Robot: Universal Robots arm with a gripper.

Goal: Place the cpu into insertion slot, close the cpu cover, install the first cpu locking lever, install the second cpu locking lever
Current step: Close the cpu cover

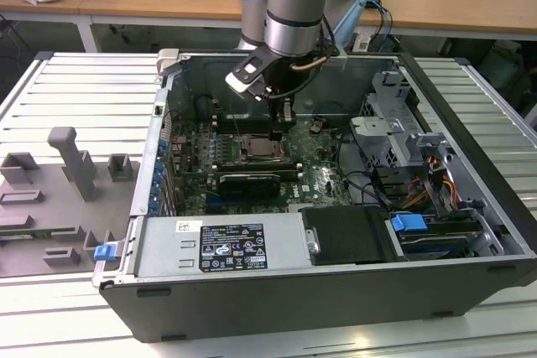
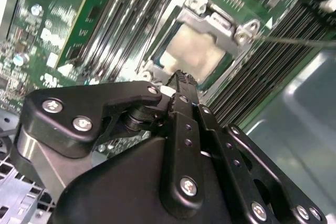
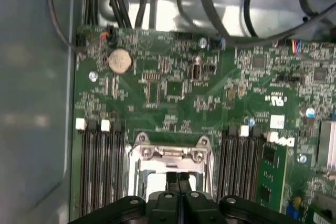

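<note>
The main risk is a slip. The black, screw-studded metal pincer [image 3: 178,178] has its two ribbed fingers pressed flat together with nothing between them, and its narrow tip hangs right over the near edge of the thin silvery sheet-metal cpu cover [image 3: 169,153]; whether it touches the frame I cannot tell. The small flat square cpu [image 2: 191,51], with its matte silvery-beige metal top, lies in the square metal-rimmed insertion slot [image 1: 256,151] in the middle of the exterior view, showing through the cover's large window. A tip sliding off that smooth, slim frame could scuff the chip's top or jab the green circuit board [image 3: 173,87], which is crowded with tiny soldered parts. The thin, springy steel-wire locking lever [image 2: 294,40] stands out from the socket's corner in the second wrist view. Wire like that looks likely to skid off a hard finger and snap back. Long black ribbed memory slots [image 3: 100,166] flank the socket closely on both sides, so a sideways drift has little room. If the chip sits unevenly, pressure on the cover could harm the contacts beneath – the pictures don't settle that.
</note>
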